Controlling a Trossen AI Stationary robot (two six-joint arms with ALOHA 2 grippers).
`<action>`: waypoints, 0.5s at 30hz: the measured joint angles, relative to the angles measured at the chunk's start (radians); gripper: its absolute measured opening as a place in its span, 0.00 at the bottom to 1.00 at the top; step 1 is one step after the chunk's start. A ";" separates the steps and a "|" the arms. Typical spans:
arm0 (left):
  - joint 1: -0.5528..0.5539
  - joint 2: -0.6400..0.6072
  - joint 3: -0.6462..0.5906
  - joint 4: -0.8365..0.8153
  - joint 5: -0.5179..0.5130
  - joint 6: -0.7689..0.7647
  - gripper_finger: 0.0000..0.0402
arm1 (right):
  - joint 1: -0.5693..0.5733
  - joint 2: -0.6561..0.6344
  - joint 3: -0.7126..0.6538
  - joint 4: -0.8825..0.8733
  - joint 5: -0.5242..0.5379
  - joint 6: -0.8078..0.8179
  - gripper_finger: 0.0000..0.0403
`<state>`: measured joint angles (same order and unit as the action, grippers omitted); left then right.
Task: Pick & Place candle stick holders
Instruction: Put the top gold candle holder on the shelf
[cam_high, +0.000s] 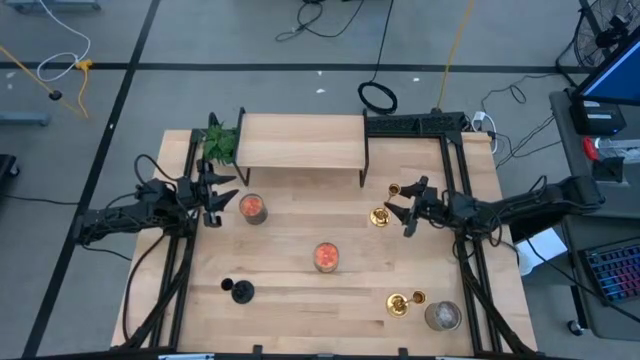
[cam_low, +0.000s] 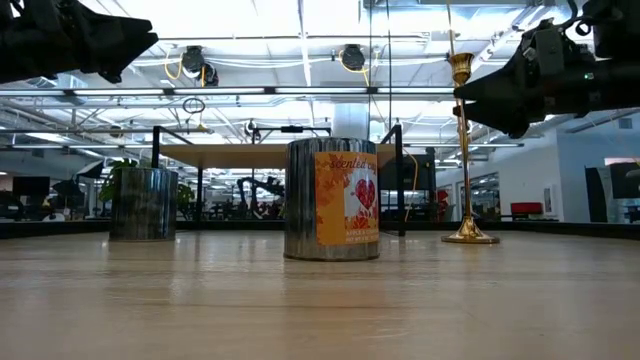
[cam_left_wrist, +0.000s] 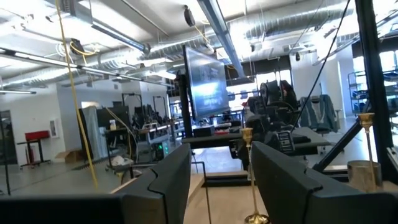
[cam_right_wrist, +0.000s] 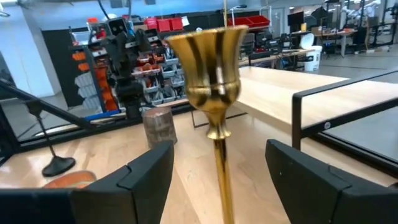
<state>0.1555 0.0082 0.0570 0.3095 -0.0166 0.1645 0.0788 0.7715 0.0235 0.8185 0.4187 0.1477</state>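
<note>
Pale wood planks make up the table (cam_high: 330, 290), set in a bright workshop with shelving and ceiling ducts behind. At about three o'clock on it the right gripper (cam_high: 402, 212) has its jaws spread wide, gripping nothing, with the stem of a gold candle stick holder (cam_right_wrist: 213, 87) standing upright in the gap between them, apparently touching neither finger. Seen from above, that holder sits just at the fingertips. Its slim stem, flared cup and small round base suggest polished metal: stiff, probably slick, and top-heavy enough to tip if nudged sideways. My judgement is to close on the straight stem just below the cup's knob, squarely and gently.

A second gold holder (cam_high: 404, 301) lies near five o'clock beside a silvery tin (cam_high: 441, 316), and the short black holder (cam_high: 238, 290) is near seven o'clock. The left gripper (cam_high: 222, 192) waits at nine o'clock, jaws parted and empty, next to a candle tin (cam_high: 253, 208) and a green plant (cam_high: 220, 142). At the centre another tin (cam_low: 333, 198) carries an orange label with a heart; its script seems to begin "Scented", the rest unreadable. A wooden shelf (cam_high: 300, 140) spans twelve o'clock.
</note>
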 joint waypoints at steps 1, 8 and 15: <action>0.000 0.000 0.000 -0.001 0.000 0.007 0.44 | -0.002 0.009 0.000 0.000 0.000 0.005 0.60; 0.000 0.000 0.000 -0.005 -0.009 0.041 0.44 | -0.002 0.035 0.000 0.000 0.000 0.019 0.39; 0.000 0.000 0.000 -0.005 -0.011 0.039 0.44 | -0.002 0.035 0.000 0.001 -0.003 -0.008 0.10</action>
<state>0.1555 0.0082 0.0570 0.3042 -0.0273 0.2039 0.0769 0.8066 0.0235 0.8196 0.4160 0.1401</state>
